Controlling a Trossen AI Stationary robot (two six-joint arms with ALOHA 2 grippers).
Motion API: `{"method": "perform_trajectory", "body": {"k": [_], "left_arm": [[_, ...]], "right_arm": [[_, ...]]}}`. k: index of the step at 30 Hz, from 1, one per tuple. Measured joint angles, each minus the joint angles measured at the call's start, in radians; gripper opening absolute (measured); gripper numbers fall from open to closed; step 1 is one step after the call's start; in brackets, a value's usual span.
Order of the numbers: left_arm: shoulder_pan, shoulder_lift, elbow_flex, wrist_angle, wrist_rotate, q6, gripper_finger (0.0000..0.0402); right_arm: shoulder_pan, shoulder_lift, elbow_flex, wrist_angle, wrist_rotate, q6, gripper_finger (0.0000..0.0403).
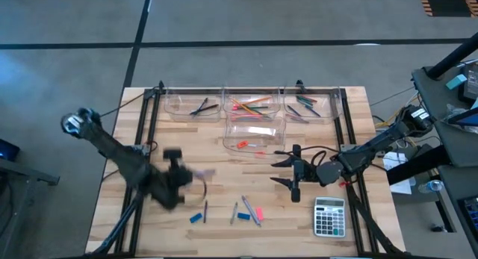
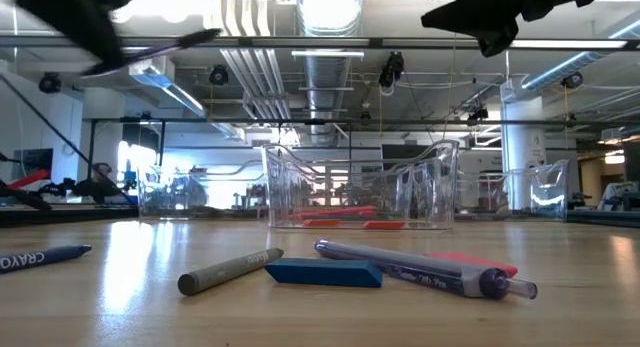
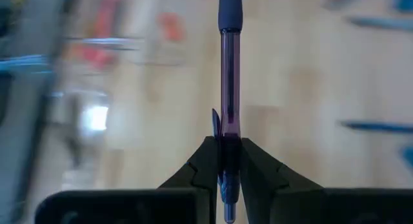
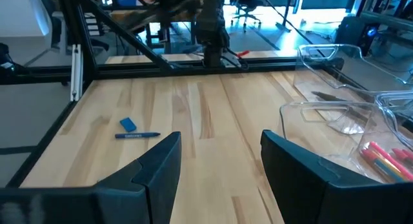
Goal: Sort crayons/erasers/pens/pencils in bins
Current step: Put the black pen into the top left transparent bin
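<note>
My left gripper (image 3: 226,146) is shut on a purple pen (image 3: 230,69) with a clear barrel, above the table's left half (image 1: 187,178); the low view shows it high at the left (image 2: 85,22). My right gripper (image 1: 293,175) hovers open over the table's right half, touching nothing. Four clear bins stand toward the far edge: one with dark pens (image 1: 193,104), one with orange and green pencils (image 1: 252,104), one with crayons (image 1: 310,104) and, nearer, one with red erasers (image 1: 255,133). A blue eraser (image 2: 323,273), a crayon (image 2: 230,270) and a pen (image 2: 420,267) lie near the front edge. My left gripper pinches the pen's barrel at its clip end (image 3: 227,141) between the two fingers (image 3: 206,162). The pen runs along the fingers and sticks out past their tips, its dark grip end (image 3: 230,11) farthest out. It is lifted clear of the table, slanting (image 2: 160,49).
A grey calculator (image 1: 329,216) lies at the front right. A pink eraser (image 1: 259,213), another blue eraser (image 1: 196,218) and a dark crayon (image 4: 137,135) lie on the wood near the front. Black frame rails (image 1: 146,125) run along both sides of the table.
</note>
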Motion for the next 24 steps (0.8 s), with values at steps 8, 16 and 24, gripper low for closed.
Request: {"method": "perform_trajectory", "body": {"k": [8, 16, 24], "left_arm": [[0.604, -0.234, -0.065, 0.098, 0.099, 0.471, 0.0023], [1.196, -0.171, -0.106, 0.300, 0.441, 0.853, 0.0023], [1.342, 0.023, -0.084, 0.317, 0.421, 0.990, 0.0023]], "right_arm": [[0.000, 0.000, 0.000, 0.012, 0.000, -0.019, 0.0201], [0.000, 0.000, 0.000, 0.012, 0.000, -0.027, 0.0201], [0.000, 0.000, 0.000, 0.010, 0.000, -0.023, 0.0201]]}}
